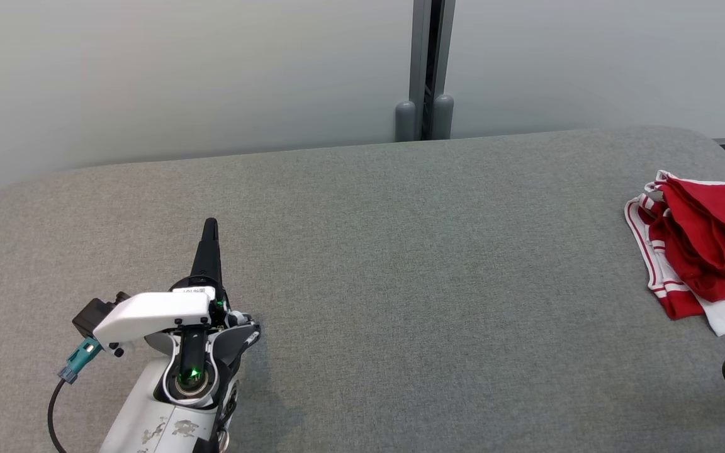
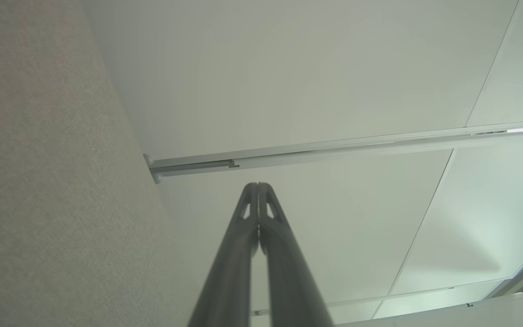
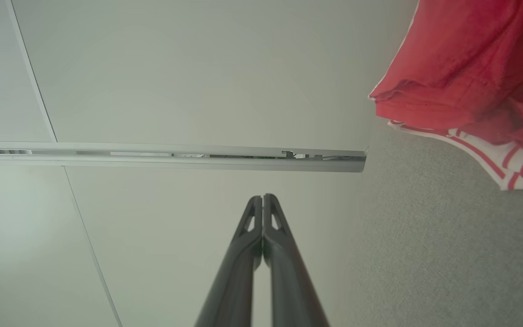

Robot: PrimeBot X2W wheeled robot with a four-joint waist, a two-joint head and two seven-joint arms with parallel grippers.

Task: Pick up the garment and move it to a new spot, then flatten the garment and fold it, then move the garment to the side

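Grey worktop, pale wall behind. Garment lies crumpled at its far right edge. Left claw and right claw both pressed shut, holding nothing. Risk I see: pinching one loose layer could drag it off the edge.

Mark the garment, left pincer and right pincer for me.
garment (image 1: 705,248), head view, red fabric in the middle of the heap.
left pincer (image 1: 210,228), head view, shut fingertips.
right pincer (image 3: 263,198), right wrist view, where the shut tips meet.
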